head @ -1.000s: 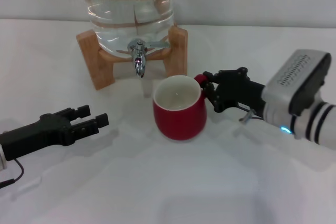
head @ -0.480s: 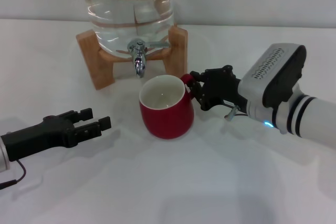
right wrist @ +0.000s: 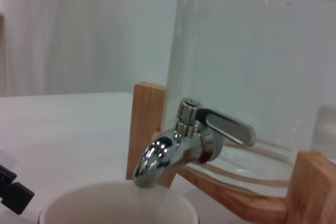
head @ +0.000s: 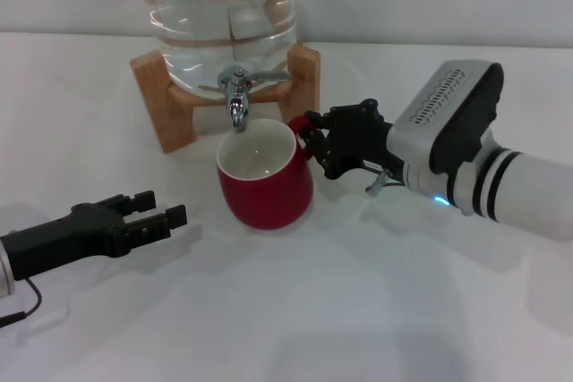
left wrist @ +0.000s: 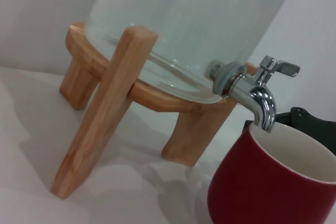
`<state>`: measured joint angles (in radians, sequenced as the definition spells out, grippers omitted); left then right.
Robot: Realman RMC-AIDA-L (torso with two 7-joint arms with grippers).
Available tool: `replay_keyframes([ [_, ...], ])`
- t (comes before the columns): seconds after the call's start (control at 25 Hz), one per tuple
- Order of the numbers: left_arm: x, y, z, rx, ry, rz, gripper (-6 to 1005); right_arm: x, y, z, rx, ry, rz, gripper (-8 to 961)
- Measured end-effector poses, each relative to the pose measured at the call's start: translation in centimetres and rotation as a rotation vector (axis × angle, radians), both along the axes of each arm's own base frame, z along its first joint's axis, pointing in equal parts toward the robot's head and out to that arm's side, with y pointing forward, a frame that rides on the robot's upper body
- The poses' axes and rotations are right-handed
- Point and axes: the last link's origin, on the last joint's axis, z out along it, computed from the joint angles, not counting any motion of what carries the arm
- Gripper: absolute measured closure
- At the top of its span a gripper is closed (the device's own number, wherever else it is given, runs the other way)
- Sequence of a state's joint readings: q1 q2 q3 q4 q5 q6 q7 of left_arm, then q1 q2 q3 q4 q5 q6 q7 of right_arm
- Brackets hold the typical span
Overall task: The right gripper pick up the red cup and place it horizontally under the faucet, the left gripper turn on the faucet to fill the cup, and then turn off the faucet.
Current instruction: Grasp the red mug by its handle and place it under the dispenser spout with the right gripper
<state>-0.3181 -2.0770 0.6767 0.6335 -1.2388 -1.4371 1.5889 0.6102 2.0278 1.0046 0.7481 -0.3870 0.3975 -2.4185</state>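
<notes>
The red cup [head: 265, 187] stands upright on the white table, cream inside showing, its rim just below and in front of the faucet [head: 237, 101]. My right gripper [head: 312, 142] is shut on the cup's handle from the right. The chrome faucet's lever points right, and no water is running. In the right wrist view the faucet [right wrist: 170, 150] hangs over the cup's rim [right wrist: 115, 204]. The left wrist view shows the faucet [left wrist: 256, 90] above the red cup [left wrist: 270, 182]. My left gripper [head: 154, 209] lies low at the front left, open and holding nothing.
The clear water jar [head: 224, 6] rests on a wooden stand [head: 161, 109] at the back centre, its legs on either side of the faucet. A thin black cable [head: 22, 303] trails from the left arm at the front left.
My right gripper has carried the red cup left and back, from right of the faucet to just under its spout. The left gripper has sunk slightly.
</notes>
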Motion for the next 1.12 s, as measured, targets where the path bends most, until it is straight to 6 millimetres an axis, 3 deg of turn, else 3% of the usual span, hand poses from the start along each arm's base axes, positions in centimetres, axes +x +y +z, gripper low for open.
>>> replay_keyframes([
  [0.64,0.3,0.3,-0.1,-0.007,-0.004,-0.005,230,0.4,0.8,-0.8,0.001,-0.062,-0.07,830],
  [1.12,0.2,0.2,0.0,-0.004,-0.005,-0.001,231,-1.0,1.0,-1.7,-0.029,-0.048,-0.078,838],
])
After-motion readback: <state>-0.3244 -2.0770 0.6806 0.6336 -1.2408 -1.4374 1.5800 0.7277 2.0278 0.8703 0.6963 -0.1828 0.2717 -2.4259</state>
